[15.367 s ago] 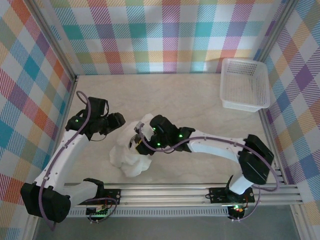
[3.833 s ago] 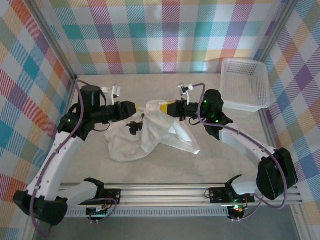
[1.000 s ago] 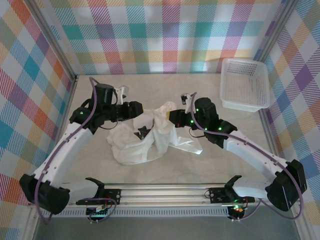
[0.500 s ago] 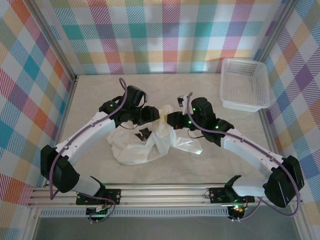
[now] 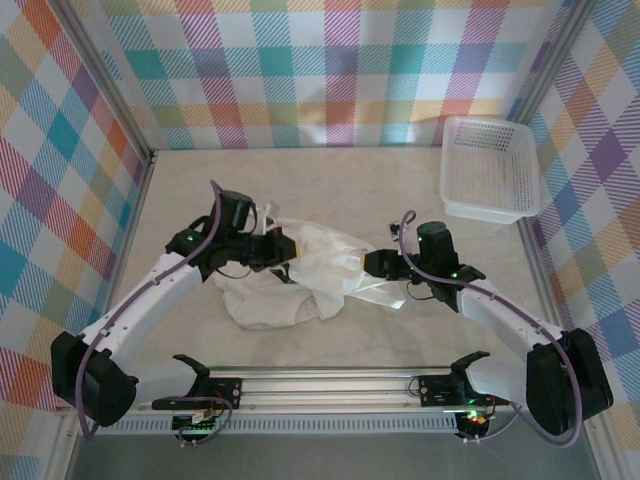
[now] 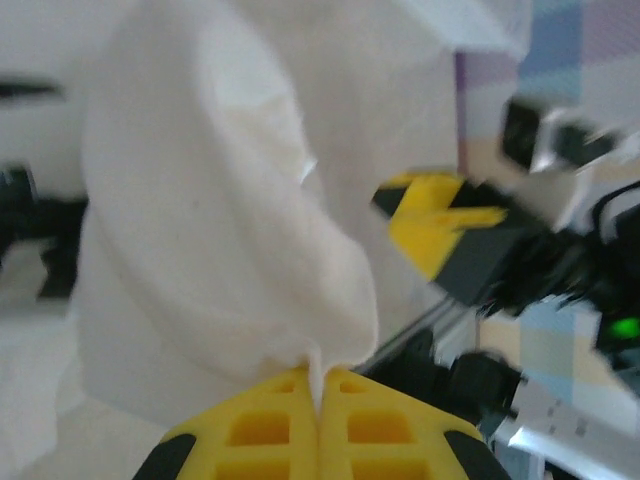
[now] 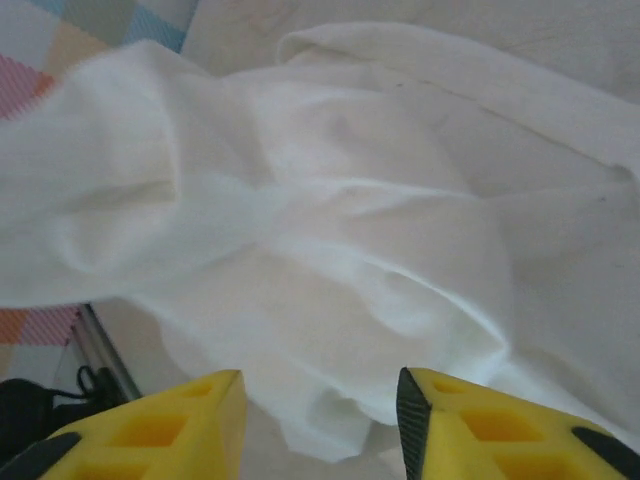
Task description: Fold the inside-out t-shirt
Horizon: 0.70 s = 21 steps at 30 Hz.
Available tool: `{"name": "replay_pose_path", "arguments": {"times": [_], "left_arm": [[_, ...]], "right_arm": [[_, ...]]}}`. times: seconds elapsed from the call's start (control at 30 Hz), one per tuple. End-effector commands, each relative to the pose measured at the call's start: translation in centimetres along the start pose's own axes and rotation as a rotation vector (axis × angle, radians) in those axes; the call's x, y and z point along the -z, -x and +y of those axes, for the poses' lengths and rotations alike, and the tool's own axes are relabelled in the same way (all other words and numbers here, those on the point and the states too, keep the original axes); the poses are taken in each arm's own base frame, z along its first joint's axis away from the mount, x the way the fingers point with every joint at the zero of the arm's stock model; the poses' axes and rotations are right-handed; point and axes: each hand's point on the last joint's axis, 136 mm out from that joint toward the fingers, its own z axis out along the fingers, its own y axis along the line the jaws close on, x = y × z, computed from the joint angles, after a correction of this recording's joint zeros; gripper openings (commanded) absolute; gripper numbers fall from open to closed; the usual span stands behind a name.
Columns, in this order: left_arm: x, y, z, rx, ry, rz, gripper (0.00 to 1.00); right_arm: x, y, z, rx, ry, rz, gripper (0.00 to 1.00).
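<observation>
The inside-out t-shirt [image 5: 300, 275] is a crumpled white heap in the middle of the table. My left gripper [image 5: 291, 247] sits at its upper left and is shut on a pinch of the cloth; in the left wrist view the t-shirt [image 6: 230, 200] rises from between the closed yellow fingers [image 6: 265, 430]. My right gripper [image 5: 363, 262] is at the heap's right edge, open, with its yellow fingers [image 7: 470, 425] spread apart and the t-shirt [image 7: 330, 240] lying loose just ahead of them, not gripped.
A white mesh basket [image 5: 489, 168] stands at the back right corner. Plaid walls close the table on three sides, and a metal rail [image 5: 330, 385] runs along the near edge. Bare tabletop [image 5: 330, 180] lies behind the shirt.
My left gripper closed on the cloth and drew back to the left. My right gripper opened, let the shirt go and pulled away to the right. The shirt is still partly lifted.
</observation>
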Motion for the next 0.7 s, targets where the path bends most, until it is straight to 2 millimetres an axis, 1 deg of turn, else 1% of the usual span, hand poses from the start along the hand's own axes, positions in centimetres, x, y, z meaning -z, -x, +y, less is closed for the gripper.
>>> {"name": "replay_pose_path", "arguments": {"times": [0.0, 0.07, 0.1, 0.17, 0.23, 0.27, 0.33, 0.4, 0.47, 0.57, 0.67], "left_arm": [[-0.8, -1.6, -1.1, -0.052, -0.077, 0.069, 0.00], [-1.1, -1.7, -1.2, -0.068, -0.069, 0.083, 0.00], [-1.2, -1.9, -1.2, -0.081, -0.063, 0.091, 0.00], [-1.2, -2.0, -1.3, -0.098, -0.052, 0.093, 0.00], [-1.1, -2.0, -0.6, -0.091, -0.015, 0.079, 0.00], [-0.9, -2.0, 0.0, -0.081, 0.022, 0.063, 0.00], [-0.5, -1.9, 0.7, -0.077, 0.063, 0.039, 0.00], [0.0, -1.7, 0.5, -0.081, 0.061, 0.014, 0.00], [0.4, -1.4, 0.1, -0.085, 0.053, -0.014, 0.00], [1.0, -1.1, -0.2, -0.094, 0.048, -0.045, 0.00], [1.3, -1.3, -0.6, -0.101, 0.031, -0.045, 0.00]], "right_arm": [[1.3, 0.7, 4.8, 0.296, 0.096, -0.038, 0.55], [0.9, 0.1, 6.4, 0.487, 0.092, -0.047, 0.62], [0.6, 0.1, 7.0, 0.574, 0.096, -0.051, 0.64], [-0.2, 0.9, 7.4, 0.669, 0.081, -0.053, 0.65], [-1.4, 1.6, 7.6, 0.765, 0.060, -0.028, 0.64], [-2.2, 1.7, 7.7, 0.829, 0.044, -0.005, 0.65], [-4.0, 1.6, 8.3, 0.973, 0.006, 0.042, 0.65], [-5.7, 1.1, 9.1, 1.076, 0.001, 0.076, 0.63], [-7.3, 1.0, 9.1, 1.156, -0.012, 0.067, 0.59], [-9.2, 1.0, 8.6, 1.266, -0.040, 0.019, 0.59], [-10.2, 2.4, 8.5, 1.299, -0.096, -0.044, 0.61]]}}
